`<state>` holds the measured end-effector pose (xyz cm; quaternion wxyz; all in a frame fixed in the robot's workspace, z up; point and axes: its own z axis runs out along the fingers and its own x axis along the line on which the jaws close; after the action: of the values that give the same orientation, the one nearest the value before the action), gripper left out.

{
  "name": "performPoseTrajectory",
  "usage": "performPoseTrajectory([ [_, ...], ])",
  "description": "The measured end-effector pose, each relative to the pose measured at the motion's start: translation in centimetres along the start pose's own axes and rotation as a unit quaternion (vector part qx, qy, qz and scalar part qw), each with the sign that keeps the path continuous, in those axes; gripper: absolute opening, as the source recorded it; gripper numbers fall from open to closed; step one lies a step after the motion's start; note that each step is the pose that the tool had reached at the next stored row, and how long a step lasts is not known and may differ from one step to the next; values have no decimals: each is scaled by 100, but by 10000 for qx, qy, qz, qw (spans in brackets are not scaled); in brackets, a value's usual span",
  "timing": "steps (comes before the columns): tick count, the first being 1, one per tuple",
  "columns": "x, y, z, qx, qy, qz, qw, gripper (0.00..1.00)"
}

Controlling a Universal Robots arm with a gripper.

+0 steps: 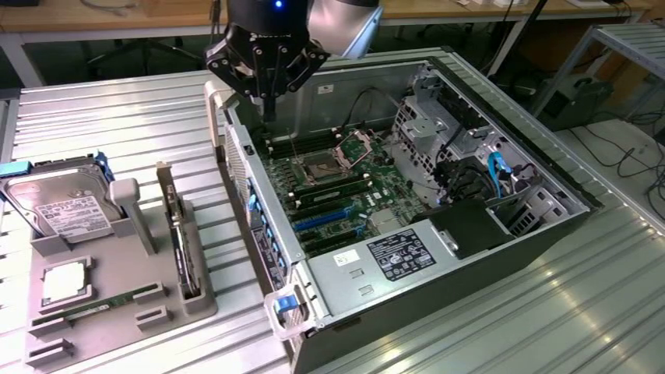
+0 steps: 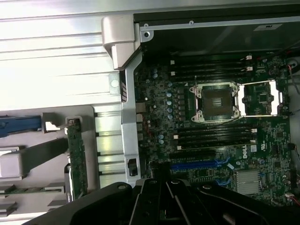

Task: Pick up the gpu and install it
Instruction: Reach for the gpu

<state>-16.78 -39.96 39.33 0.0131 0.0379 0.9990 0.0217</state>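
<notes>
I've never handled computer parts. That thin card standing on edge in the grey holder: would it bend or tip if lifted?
The gpu looks like a rigid board, so probably stiff, not floppy. Standing on its thin edge in the holder slot, it would likely tip without support. Its exposed components suggest fragility.

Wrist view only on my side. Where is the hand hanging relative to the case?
Observer: The hand hangs shut and empty above the open case, at the end farthest from the power supply.
Operator: And the gpu?
Observer: The gpu stands on edge in the grey holder, beside the case on the exterior view's left.
Operator: What else sits there?
Observer: A hard drive, a processor chip and a memory stick.
</notes>
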Motion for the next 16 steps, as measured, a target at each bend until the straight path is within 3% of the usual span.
performPoseTrajectory([
  [16, 77, -8, -2, 0, 0, 0, 10000, 11],
])
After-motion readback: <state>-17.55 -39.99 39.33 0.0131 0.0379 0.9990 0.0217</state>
